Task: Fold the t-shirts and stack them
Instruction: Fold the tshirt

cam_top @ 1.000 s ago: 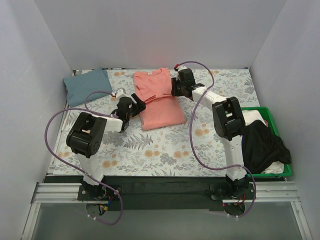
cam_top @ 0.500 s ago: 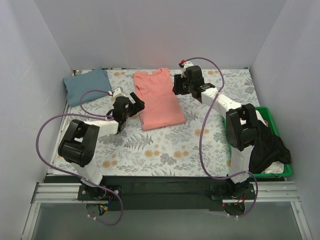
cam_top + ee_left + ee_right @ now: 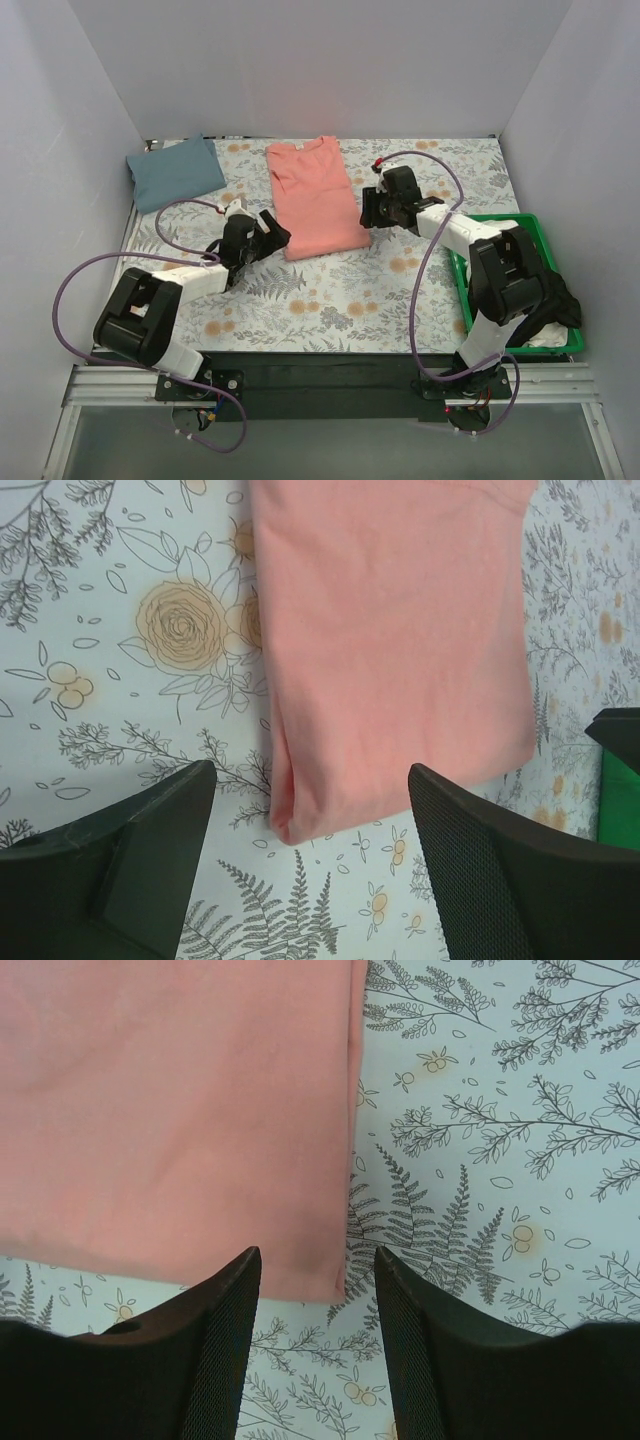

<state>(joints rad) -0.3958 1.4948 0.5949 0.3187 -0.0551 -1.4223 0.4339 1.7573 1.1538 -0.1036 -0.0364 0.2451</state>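
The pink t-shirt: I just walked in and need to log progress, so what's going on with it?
The coral-pink t-shirt lies folded lengthwise on the floral cloth. The left claw hovers open at its near left corner, the right claw open at its near right corner; neither holds anything. The blue-grey t-shirt lies folded at the far left, not yet stacked.

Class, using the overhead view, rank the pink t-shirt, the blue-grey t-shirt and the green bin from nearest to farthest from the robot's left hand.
1. The pink t-shirt, just right of the left hand.
2. The blue-grey t-shirt, in the far-left corner.
3. The green bin, at the right edge.
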